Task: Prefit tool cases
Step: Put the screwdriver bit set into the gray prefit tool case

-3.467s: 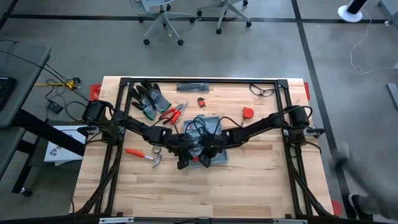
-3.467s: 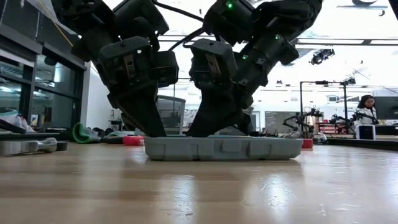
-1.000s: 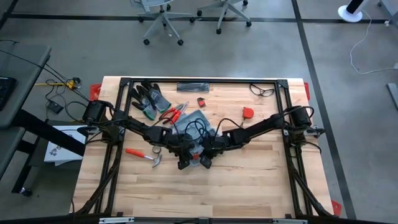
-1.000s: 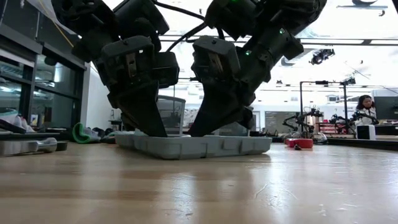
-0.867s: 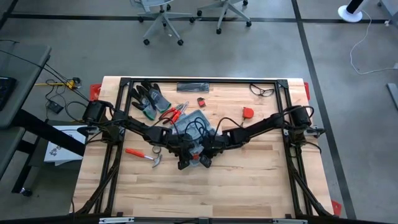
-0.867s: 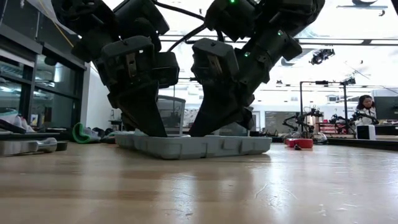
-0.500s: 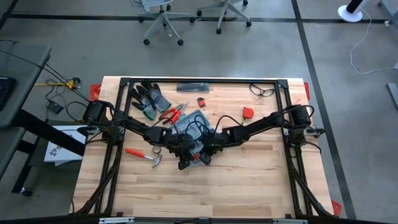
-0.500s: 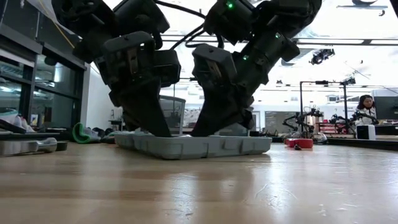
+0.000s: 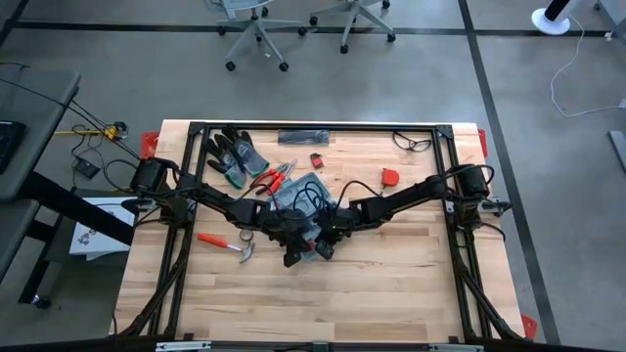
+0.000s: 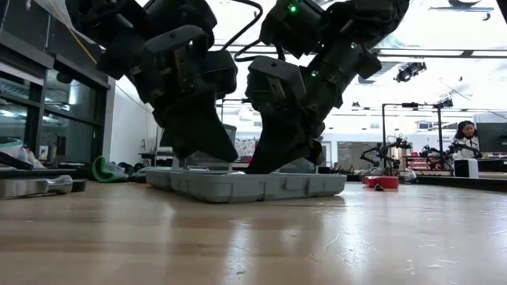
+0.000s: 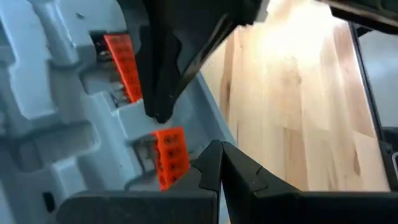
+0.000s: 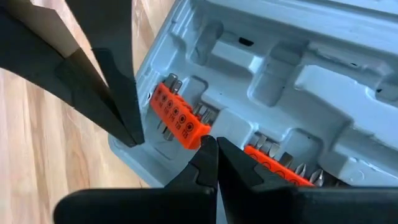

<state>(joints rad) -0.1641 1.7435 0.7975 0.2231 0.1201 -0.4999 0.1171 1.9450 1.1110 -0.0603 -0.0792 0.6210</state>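
The blue-grey tool case (image 9: pixel 303 191) lies open and flat on the table, turned askew, its moulded recesses facing up (image 12: pixel 298 81). Two orange bit holders (image 12: pixel 180 118) (image 11: pixel 171 155) sit in recesses along its near edge. Both grippers stand over that edge, slanting down, both shut. My right gripper (image 12: pixel 211 142) has its tips inside the case, between the two holders. My left gripper (image 11: pixel 221 148) has its tips above the case's rim, next to the right gripper (image 10: pixel 257 168). My left gripper holds its shut fingertips in the air above the case's near rim (image 11: pixel 202 140), beside an orange bit holder, slanting down from the table's left. My right gripper puts its shut fingertips on the end of an orange bit holder (image 12: pixel 194 129) in its recess. It comes slanting down from the table's right, and the holder lies in the case.
A red-handled hammer (image 9: pixel 225 242) lies left of the grippers. Dark gloves (image 9: pixel 235 154), red pliers (image 9: pixel 274 178), a small red piece (image 9: pixel 316 158), a red tape measure (image 9: pixel 390 177) and safety glasses (image 9: pixel 413 143) lie beyond the case. A person (image 10: pixel 466 142) stands far off.
My left gripper has tipped at the wrist, and its shut fingertips have swung toward the right gripper along the case's near edge. The case has stayed askew where it lay a second ago; before that it was turned about on the table.
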